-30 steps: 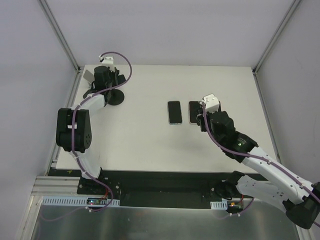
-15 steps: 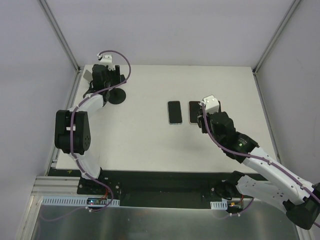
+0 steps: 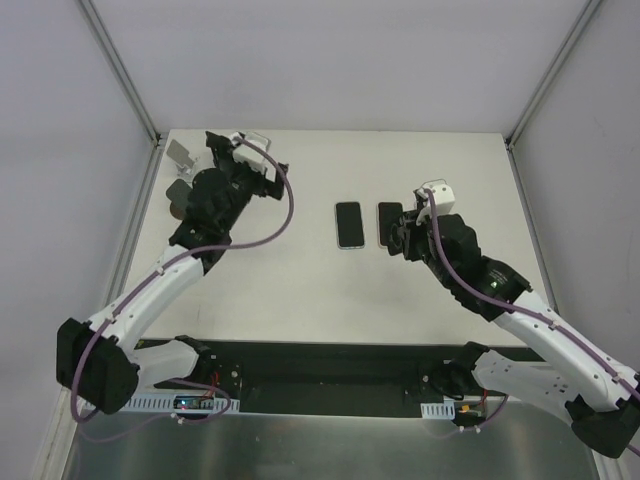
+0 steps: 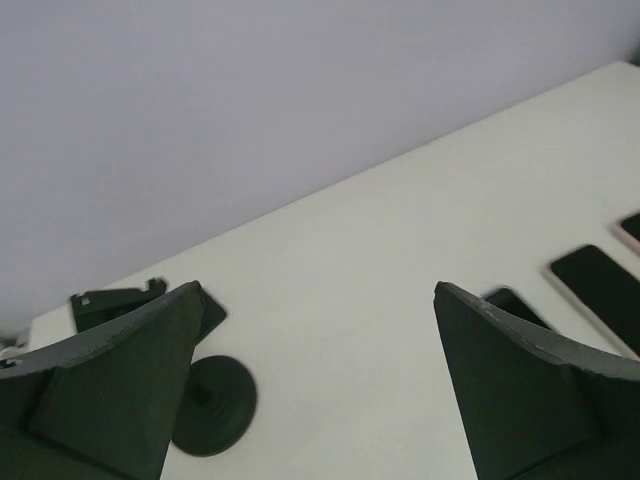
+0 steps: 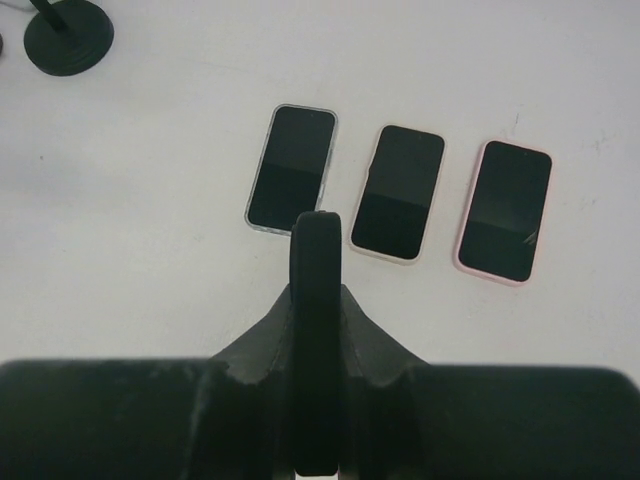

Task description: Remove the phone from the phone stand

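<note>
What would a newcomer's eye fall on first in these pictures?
Three dark-screened phones lie flat in a row near the middle of the white table, and the right gripper hangs shut above them. In the far left corner is the black phone stand on its round base, with the left gripper wide open beside it.

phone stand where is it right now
The phone stand stands at the top left of the right wrist view, apart from the row of three phones, and low left in the left wrist view.
</note>
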You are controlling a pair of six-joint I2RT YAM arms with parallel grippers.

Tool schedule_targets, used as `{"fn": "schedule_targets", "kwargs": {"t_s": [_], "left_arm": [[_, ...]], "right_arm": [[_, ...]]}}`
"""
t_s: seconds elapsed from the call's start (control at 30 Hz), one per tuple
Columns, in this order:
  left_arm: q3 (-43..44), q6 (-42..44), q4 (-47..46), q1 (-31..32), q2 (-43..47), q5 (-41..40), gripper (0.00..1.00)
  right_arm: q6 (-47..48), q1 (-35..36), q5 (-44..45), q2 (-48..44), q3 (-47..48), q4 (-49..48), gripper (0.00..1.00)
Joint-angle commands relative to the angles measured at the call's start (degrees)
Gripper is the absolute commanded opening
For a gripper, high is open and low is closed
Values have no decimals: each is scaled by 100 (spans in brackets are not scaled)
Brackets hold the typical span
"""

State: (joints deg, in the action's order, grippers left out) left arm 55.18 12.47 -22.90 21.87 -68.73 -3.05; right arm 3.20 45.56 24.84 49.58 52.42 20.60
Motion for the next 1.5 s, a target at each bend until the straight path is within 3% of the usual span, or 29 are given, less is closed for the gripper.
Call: {"fn": "schedule_targets", "kwargs": {"t_s": [0.0, 0.17, 0.4, 0.67, 1.0, 1.17, 1.37, 1.47], "left_arm": [[-568, 405, 268, 1001, 640, -318, 98], [-868, 511, 260, 2634, 958, -495, 99], [-702, 651, -74, 4095, 300, -600, 99], [-315, 1503, -198, 4853, -641, -661, 97], [-165, 2373, -637, 5240, -1405, -1742, 82], [-139, 2523, -813, 5380, -1626, -2050, 70], [-227, 2489, -954, 5407, -1705, -2507, 65], [-244, 2427, -954, 5407, -1723, -2692, 56]], "right_arm": [[-1004, -30, 73, -1, 532, 198, 1], [-2243, -39, 30, 8, 742, 637, 1], [-3703, -39, -330, -115, 620, 752, 1], [-4811, -47, -550, -256, 225, 586, 1], [-5637, -47, -726, -388, -109, 472, 1], [-5936, -39, -752, -379, -206, 225, 1], [-6261, -39, -577, -546, -408, 50, 1], [-6376, -47, -533, -599, -461, 5, 1]]}}
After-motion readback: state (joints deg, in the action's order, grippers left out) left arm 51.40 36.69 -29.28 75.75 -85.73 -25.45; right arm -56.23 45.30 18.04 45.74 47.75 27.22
